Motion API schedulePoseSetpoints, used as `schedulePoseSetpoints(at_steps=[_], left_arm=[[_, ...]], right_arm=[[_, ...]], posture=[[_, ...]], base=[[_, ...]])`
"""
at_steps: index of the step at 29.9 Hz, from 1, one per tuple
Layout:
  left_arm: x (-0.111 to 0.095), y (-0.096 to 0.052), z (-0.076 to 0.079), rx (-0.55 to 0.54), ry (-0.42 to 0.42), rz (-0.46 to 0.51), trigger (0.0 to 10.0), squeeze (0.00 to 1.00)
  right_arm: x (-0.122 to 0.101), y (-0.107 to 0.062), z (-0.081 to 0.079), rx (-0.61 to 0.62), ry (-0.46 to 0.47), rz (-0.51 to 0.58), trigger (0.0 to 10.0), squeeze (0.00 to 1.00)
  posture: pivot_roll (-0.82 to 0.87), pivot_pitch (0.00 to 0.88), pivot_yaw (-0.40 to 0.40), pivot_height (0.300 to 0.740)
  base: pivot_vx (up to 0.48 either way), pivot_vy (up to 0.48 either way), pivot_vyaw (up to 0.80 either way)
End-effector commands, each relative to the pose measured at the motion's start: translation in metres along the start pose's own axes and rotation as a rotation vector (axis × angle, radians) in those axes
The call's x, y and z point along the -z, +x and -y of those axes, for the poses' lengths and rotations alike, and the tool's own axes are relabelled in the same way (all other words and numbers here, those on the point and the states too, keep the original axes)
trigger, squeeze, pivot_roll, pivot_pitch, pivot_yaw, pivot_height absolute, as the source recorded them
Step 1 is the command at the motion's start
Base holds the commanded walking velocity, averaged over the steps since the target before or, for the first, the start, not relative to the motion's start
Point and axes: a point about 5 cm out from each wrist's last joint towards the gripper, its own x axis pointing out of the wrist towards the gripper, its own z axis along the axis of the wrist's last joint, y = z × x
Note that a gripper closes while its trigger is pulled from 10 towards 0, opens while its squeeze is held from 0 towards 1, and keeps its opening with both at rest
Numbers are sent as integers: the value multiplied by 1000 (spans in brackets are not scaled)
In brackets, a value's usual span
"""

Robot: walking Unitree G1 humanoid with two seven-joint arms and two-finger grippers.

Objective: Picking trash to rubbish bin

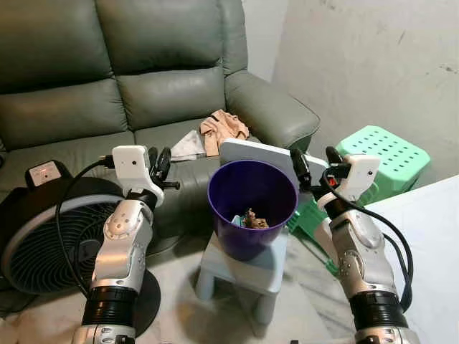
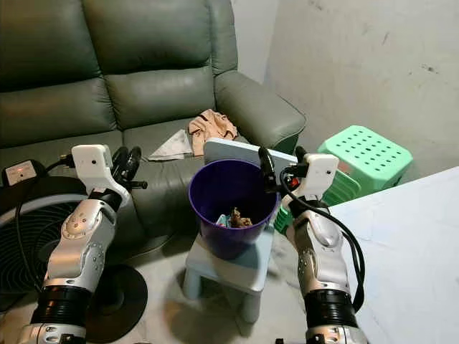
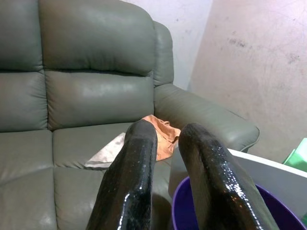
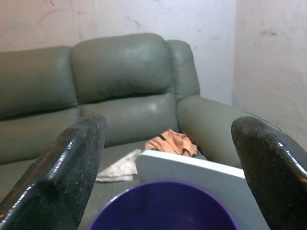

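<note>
Two claws are raised, one on either side of the purple rubbish bin (image 1: pixel 252 208), which stands on a small pale-blue chair (image 1: pixel 244 271) in front of the green sofa (image 1: pixel 107 93). The left claw (image 1: pixel 159 164) hovers to the left of the bin, level with its rim and clear of it; its two black fingers (image 3: pixel 128 187) sit close together with only a narrow gap between them and grip nothing. The right claw (image 1: pixel 313 163) hangs just to the right of the bin, near its rim; its fingers (image 4: pixel 72 167) are spread wide apart and hold nothing. Inside the bin, at the bottom, lies some brownish crumpled trash (image 1: pixel 254 219) along with a small bluish scrap. Behind the bin, touching or nearly touching its far rim, the backrest of the small chair rises. Farther behind the bin, on the sofa seat, lie a crumpled peach-coloured cloth (image 1: pixel 224 127) and, just beside it, a flat whitish paper (image 1: pixel 188 146). To the left of the bin, beyond the left arm, a black fan (image 1: pixel 43 236) sits on the floor. To the right of the bin stands a green plastic stool (image 1: pixel 384 154), and nearer the camera on that side is the corner of a white table (image 1: pixel 430 236)
</note>
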Motion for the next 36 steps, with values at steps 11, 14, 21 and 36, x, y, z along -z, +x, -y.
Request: schedulePoseSetpoints(at_steps=[11, 14, 21, 36], left_arm=[[5, 4, 1, 12, 16, -29, 10000, 0], [6, 5, 2, 15, 18, -32, 10000, 0], [6, 11, 6, 35, 29, -39, 10000, 0], [6, 18, 5, 26, 18, -43, 10000, 0]], right_arm=[[4, -9, 3, 66, -55, -47, 10000, 0], [4, -10, 5, 74, -63, -51, 10000, 0], [2, -15, 12, 114, -77, -48, 10000, 0], [0, -16, 13, 144, -92, -55, 10000, 0]], posture=[[106, 7, -20, 715], [97, 7, -15, 715], [68, 1, 4, 715], [56, 12, 6, 715]], base=[[0, 0, 0], [0, 0, 0], [0, 0, -704], [0, 0, -722]])
